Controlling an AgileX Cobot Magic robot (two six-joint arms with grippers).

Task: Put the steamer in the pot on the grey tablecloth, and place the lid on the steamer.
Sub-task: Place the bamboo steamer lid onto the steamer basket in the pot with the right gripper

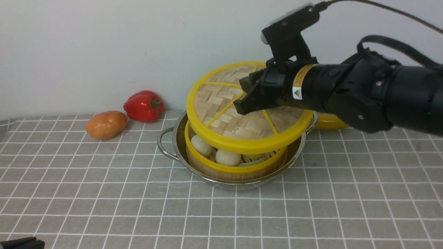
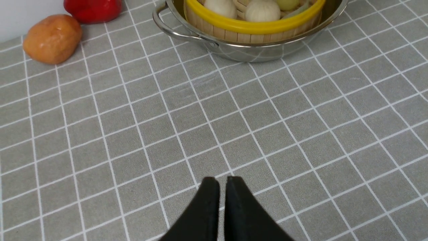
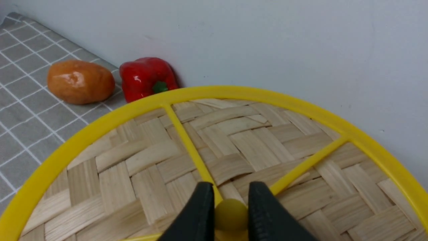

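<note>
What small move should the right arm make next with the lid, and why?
Probably level the lid and lower it straight down. The right gripper grips its centre knob; the lid hangs tilted above the steamer, which sits in the pot.

Front view faces the wall (image 1: 104,41); closer wrist views share pepper (image 1: 144,105), grey tablecloth (image 1: 104,193)
</note>
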